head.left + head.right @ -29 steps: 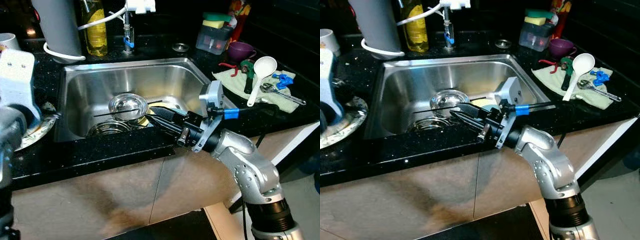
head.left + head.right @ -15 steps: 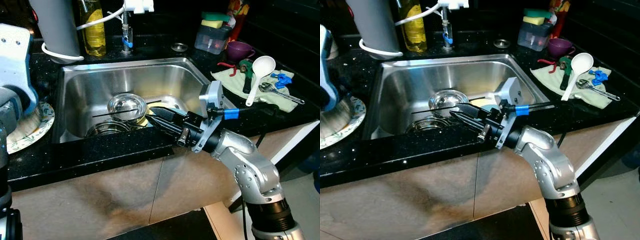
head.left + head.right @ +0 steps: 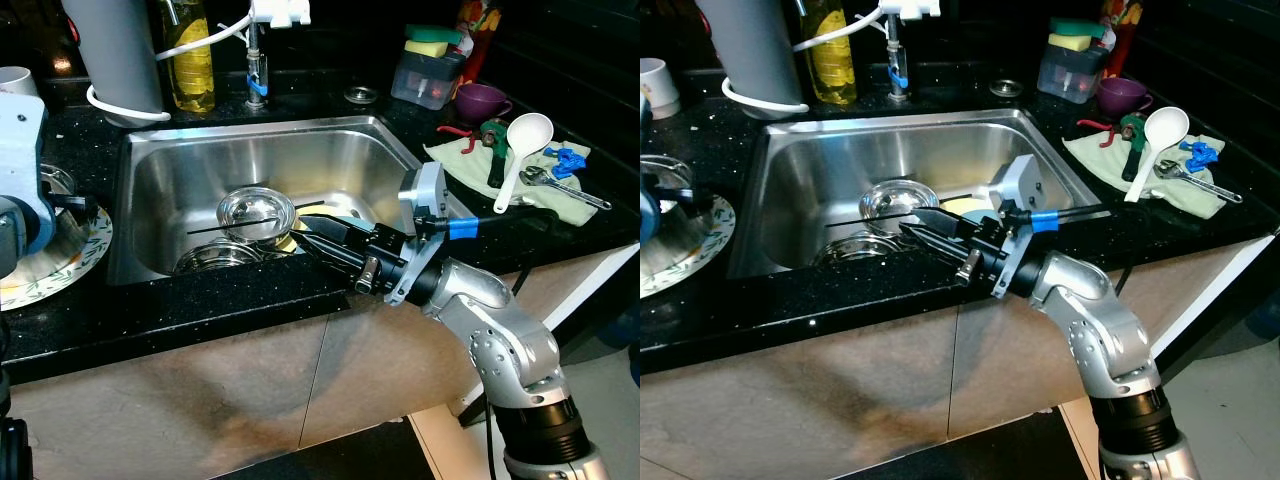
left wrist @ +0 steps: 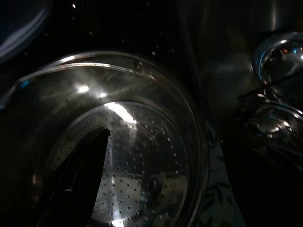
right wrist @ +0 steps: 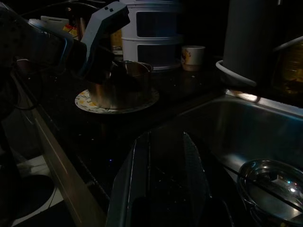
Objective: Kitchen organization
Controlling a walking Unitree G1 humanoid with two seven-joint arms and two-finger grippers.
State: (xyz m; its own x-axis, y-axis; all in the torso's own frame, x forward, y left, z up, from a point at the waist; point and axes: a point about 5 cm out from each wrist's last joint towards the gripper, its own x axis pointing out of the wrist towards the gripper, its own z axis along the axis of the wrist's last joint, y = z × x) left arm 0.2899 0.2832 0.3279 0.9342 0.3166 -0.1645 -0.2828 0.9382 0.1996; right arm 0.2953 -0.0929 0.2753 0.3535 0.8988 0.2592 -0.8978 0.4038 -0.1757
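Steel dominates this kitchen scene: a perforated stainless-steel strainer bowl [image 5: 120, 82] sits on a leaf-patterned plate [image 3: 70, 262] on the black desk, the left gripper [image 5: 102, 61] right over it, though the dim wrist view leaves it unclear whether the fingers are closed on the rim. Rigid, light and likely slick, the bowl is best taken by its thin rim. Ahead of the right gripper [image 3: 318, 238], whose fingers stand narrowly parted and empty, the stainless sink [image 3: 330, 150] holds a small shiny steel bowl [image 3: 256, 212] stacked over other steel dishes [image 3: 215, 256].
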